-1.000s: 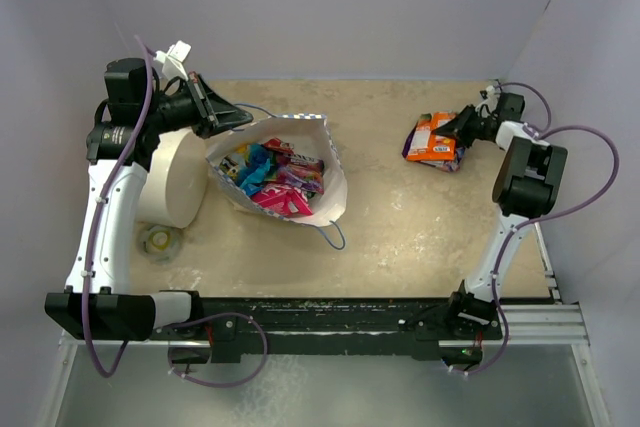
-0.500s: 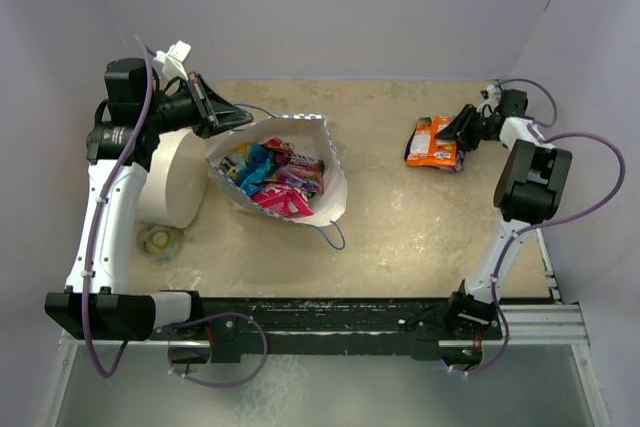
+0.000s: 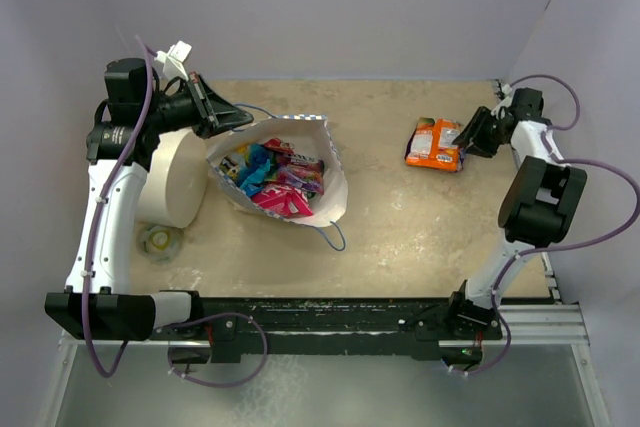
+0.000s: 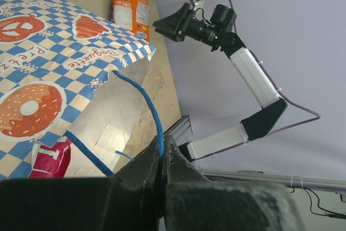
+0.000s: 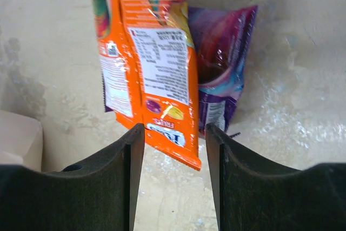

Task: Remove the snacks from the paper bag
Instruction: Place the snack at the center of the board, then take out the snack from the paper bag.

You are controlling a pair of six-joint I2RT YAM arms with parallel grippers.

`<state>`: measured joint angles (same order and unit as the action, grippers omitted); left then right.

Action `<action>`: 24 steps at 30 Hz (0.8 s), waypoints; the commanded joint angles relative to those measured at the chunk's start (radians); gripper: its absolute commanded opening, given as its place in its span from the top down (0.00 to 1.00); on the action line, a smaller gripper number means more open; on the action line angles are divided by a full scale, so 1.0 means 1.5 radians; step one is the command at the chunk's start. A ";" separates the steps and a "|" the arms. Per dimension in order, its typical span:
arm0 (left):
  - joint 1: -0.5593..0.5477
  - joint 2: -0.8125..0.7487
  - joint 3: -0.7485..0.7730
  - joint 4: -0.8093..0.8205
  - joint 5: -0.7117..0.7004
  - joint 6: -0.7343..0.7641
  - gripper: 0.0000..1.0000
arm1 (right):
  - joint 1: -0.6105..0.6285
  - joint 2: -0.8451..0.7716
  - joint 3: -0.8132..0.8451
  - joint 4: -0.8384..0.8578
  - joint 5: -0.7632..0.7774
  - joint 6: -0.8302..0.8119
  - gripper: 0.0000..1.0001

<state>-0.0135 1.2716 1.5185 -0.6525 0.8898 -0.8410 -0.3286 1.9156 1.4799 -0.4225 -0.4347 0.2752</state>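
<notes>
Scene from three views. The top view shows the paper bag [image 3: 336, 187] lying open on the desk [image 3: 400, 217], its mouth turned upward and its cream inside exposed. The snacks [image 3: 270, 175] sit heaped inside it in red, magenta, blue and green. One blue cord handle [image 3: 332, 237] loops free at the bag's near edge. A large white cylinder [image 3: 175, 179] stands just left of the bag, and a small round object [image 3: 158, 240] lies on the desk nearer the arm bases.

The left gripper [image 3: 225, 117] meets the bag at its far-left rim. How it grips is plain only in the left wrist view. There the left gripper [image 4: 162, 147] has its fingers pressed together on the other blue cord handle [image 4: 154, 112]. That view also shows the paper bag's [image 4: 48, 74] checkered outside with pretzel and doughnut prints, hidden from above.

Well to the right of the bag lies an orange packet [image 3: 434, 142], with the right gripper [image 3: 470, 135] at its right end. The right wrist view adds what the top view barely shows. The orange packet [image 5: 154, 63] overlaps a purple packet [image 5: 221, 63] beneath it. The right gripper [image 5: 174, 133] has its fingers [image 5: 221, 177] about half open. They stand on either side of the orange packet's near end, with a gap visible at each side and nothing clamped.
</notes>
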 commanded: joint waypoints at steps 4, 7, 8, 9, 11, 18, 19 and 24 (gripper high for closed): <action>0.001 -0.018 0.012 0.040 0.033 0.003 1.00 | -0.001 -0.053 -0.053 0.028 0.020 -0.008 0.49; 0.001 -0.025 0.002 0.075 0.045 -0.005 1.00 | 0.014 -0.095 -0.087 0.060 -0.027 0.040 0.49; 0.001 -0.027 0.000 0.087 0.049 -0.007 1.00 | 0.035 -0.109 -0.095 0.070 -0.043 0.056 0.49; 0.001 -0.031 -0.002 0.098 0.051 -0.007 1.00 | 0.055 -0.128 -0.107 0.094 -0.059 0.074 0.49; 0.000 -0.037 -0.010 0.120 0.056 -0.008 1.00 | 0.118 -0.170 -0.129 0.141 -0.075 0.102 0.49; 0.000 -0.070 -0.045 0.167 0.056 -0.008 1.00 | 0.319 -0.363 -0.181 0.352 -0.070 0.115 0.46; -0.001 -0.073 -0.049 0.172 0.054 -0.011 1.00 | 0.343 -0.392 -0.208 0.412 -0.080 0.099 0.45; -0.001 -0.083 -0.063 0.195 0.052 -0.022 1.00 | 0.487 -0.480 -0.292 0.521 -0.114 -0.082 0.33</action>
<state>-0.0135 1.1885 1.4242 -0.4610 0.9333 -0.8539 0.2897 1.2491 1.0988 0.1665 -0.5457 0.3603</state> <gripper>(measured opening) 0.010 0.653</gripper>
